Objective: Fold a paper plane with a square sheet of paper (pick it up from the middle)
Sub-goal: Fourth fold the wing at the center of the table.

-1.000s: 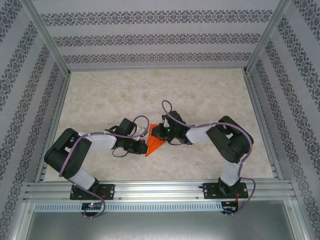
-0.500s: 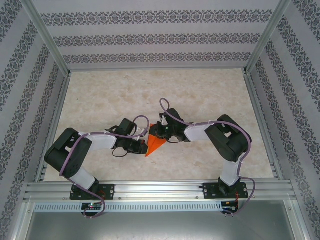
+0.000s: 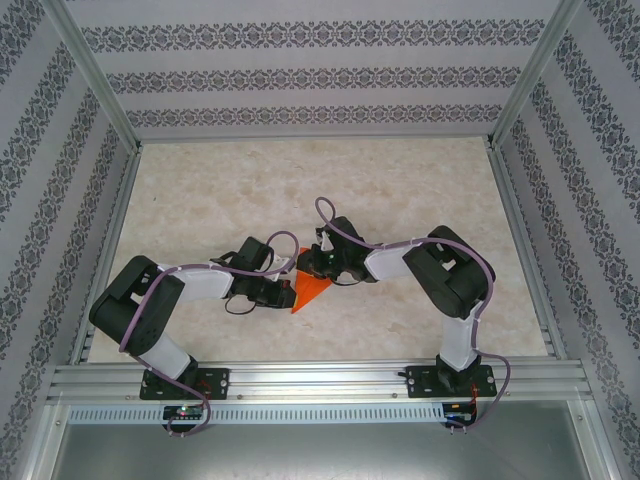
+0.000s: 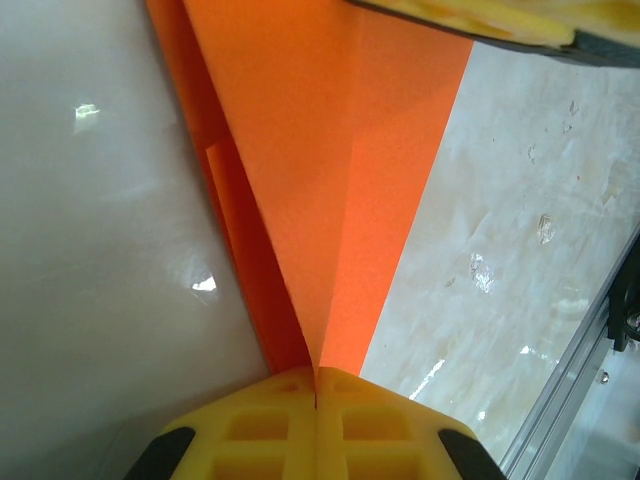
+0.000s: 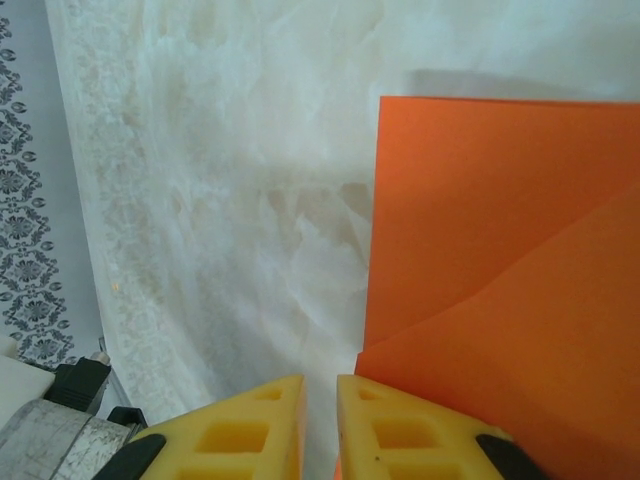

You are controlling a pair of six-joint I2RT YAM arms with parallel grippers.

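Note:
The square sheet of paper (image 3: pixel 311 291) is folded into a narrow orange wedge with a centre crease and lies on the table between my two arms. My left gripper (image 3: pixel 288 289) is shut on its pointed end; in the left wrist view the yellow fingertips (image 4: pixel 316 375) pinch the crease and the paper (image 4: pixel 330 200) fans away from them. My right gripper (image 3: pixel 306 263) sits at the paper's far, wide end. Its jaws (image 5: pixel 320 385) stand a narrow gap apart with bare table between them, and its right finger (image 5: pixel 400 430) lies over the paper's edge (image 5: pixel 500 280).
The marble-patterned table (image 3: pixel 400 180) is walled by patterned panels on three sides. An aluminium rail (image 3: pixel 320 378) runs along the near edge and carries both arm bases. A yellow finger of the right gripper (image 4: pixel 480 20) crosses the top of the left wrist view.
The right gripper has slid a little to the left, over the paper's far end, and its jaws have parted slightly. The left gripper and the paper have stayed put.

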